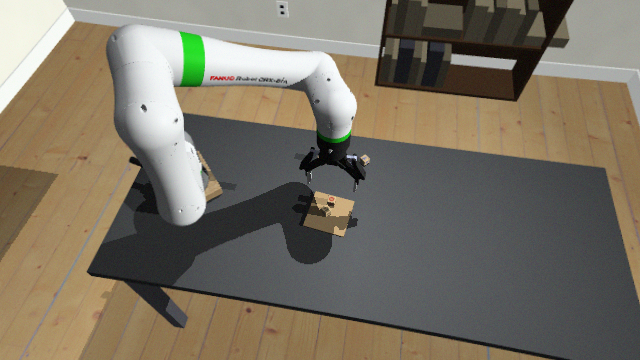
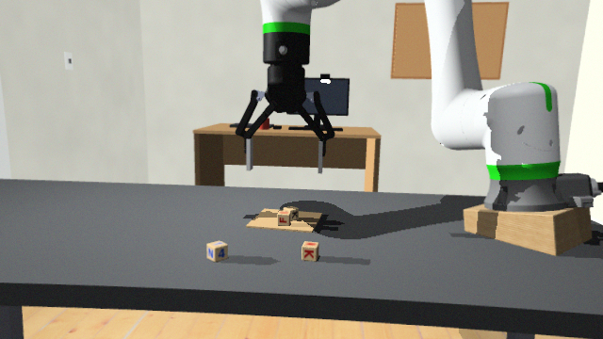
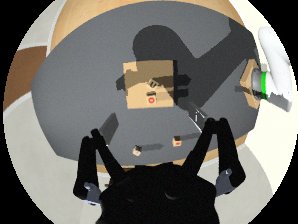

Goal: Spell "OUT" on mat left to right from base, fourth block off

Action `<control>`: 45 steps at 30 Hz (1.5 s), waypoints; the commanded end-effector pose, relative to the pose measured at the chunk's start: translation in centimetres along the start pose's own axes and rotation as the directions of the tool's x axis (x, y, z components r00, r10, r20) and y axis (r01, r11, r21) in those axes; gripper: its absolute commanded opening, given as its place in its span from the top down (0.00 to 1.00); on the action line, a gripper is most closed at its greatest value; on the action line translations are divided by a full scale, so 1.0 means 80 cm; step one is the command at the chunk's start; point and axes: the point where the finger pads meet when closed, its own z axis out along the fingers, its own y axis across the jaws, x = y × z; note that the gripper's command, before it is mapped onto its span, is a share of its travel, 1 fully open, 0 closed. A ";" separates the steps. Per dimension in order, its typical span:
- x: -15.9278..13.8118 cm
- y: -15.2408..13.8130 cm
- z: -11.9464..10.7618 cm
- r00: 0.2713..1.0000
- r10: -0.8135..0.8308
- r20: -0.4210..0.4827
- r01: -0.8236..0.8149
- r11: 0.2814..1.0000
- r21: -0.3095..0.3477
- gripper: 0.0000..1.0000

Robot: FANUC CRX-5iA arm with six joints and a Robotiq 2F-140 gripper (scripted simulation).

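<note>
The tan mat [image 1: 329,214] lies flat near the middle of the dark table. Two blocks sit on it close together: one with a red letter on top [image 1: 332,201], showing a red side letter in the exterior view [image 2: 284,217], and a second block [image 1: 325,210] [image 2: 292,212] right beside it. I cannot read their top letters. My gripper [image 2: 284,162] hangs open and empty well above the mat [image 2: 285,220], also seen in the top view [image 1: 332,180]. In the wrist view the mat [image 3: 152,84] lies below my spread fingers.
Two blocks lie off the mat on the table: one with blue marks [image 2: 217,250] and one with a red K on its side [image 2: 310,250]. One off-mat block shows beside the gripper [image 1: 365,160]. The robot base stands on a wooden plinth [image 2: 528,228].
</note>
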 end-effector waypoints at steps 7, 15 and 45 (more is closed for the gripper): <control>-0.013 -0.009 -0.001 0.991 0.132 0.000 -0.132 0.991 0.000 0.00; -0.033 -0.022 -0.002 0.941 0.338 0.000 -0.338 0.941 0.000 0.00; -0.110 -0.063 -0.001 0.463 0.886 0.000 -0.886 0.463 -0.001 0.00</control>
